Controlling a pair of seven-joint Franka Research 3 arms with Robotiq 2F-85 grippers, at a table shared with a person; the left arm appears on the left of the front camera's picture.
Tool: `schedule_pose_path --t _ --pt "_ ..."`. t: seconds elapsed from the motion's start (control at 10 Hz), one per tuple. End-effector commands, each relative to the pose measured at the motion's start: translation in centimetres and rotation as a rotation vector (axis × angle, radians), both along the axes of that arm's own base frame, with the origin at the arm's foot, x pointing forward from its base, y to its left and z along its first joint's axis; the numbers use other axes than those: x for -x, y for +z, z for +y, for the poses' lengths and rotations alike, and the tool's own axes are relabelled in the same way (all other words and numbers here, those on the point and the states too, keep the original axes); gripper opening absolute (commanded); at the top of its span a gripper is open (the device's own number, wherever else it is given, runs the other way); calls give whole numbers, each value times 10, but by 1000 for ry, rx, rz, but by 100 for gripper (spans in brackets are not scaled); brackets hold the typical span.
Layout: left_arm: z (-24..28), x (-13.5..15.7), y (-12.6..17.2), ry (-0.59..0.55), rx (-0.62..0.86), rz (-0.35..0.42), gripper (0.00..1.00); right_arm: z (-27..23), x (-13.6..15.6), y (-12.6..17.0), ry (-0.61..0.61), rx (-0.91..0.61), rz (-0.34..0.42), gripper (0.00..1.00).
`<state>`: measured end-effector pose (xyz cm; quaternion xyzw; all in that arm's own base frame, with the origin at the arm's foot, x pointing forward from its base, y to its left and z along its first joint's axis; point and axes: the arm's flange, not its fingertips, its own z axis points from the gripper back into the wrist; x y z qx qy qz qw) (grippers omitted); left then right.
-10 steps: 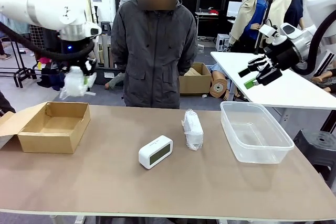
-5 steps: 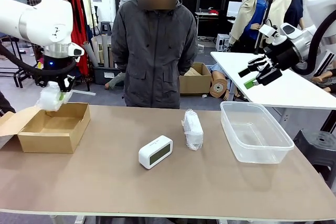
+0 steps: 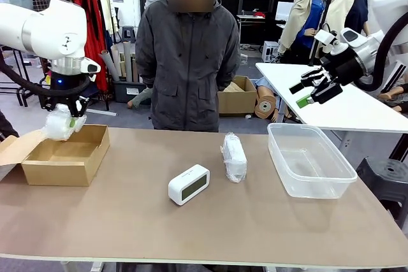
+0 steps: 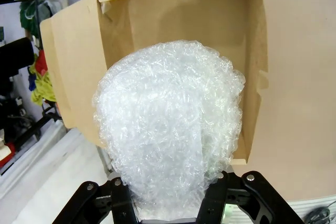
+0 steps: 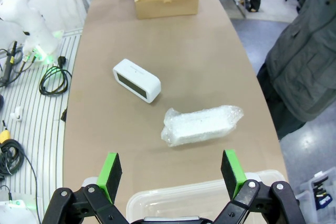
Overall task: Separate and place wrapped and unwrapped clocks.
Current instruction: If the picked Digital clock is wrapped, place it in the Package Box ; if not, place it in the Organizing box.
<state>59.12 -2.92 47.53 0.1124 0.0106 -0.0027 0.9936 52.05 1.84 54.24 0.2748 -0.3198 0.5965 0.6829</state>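
Grips one wrapped clock in the left gripper, jaws about half open on the bundle's end so that most of the crinkly plastic hangs free below. Holds it above the open cardboard box at the table's left end, clear of the rim; seen from the left wrist, lines the bundle up over the box's bare floor. Looks like the moment before release, with the box apparently meant for wrapped ones.

Farther out, leaves the second wrapped clock lying on the table near the middle, toward the far edge, and the bare clock just beside it on the near side, apart, screen facing the robot. Probably sends that second bundle to the box next and the bare clock to the clear tub on the right.

Parks the right gripper high above the tub's far side, jaws spread wide, holding nothing, likely to keep out of the left arm's way.
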Motion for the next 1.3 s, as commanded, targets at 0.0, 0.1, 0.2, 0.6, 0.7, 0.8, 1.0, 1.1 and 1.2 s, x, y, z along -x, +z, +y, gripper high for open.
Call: schedule_pose_path --t 0.0,0.1,0.2,0.6,0.7,0.8,1.0,1.1,1.2 --pt "1 -1 3 7 -18 -11 0 0 1 1 -1 1 -4 100" --pt "1 -1 3 7 -18 -11 0 0 1 1 -1 1 -4 100" --pt "0 0 0 0 0 0 0 0 1 1 -1 1 -4 100" --pt "11 2 -28 -91 4 -36 0 0 1 1 -1 1 -4 100" --pt "15 -1 -35 -120 20 -16 0 0 1 1 -1 1 -4 100" --pt "19 -4 -42 -115 25 1 0 0 1 1 -1 1 -4 100" --pt "28 -10 -52 -127 27 12 0 0 1 1 -1 1 -4 100" --pt "30 -9 -58 -110 25 11 0 0 1 1 -1 1 -4 100" --pt "33 -13 -66 -80 30 24 0 0 1 1 -1 1 -4 100"
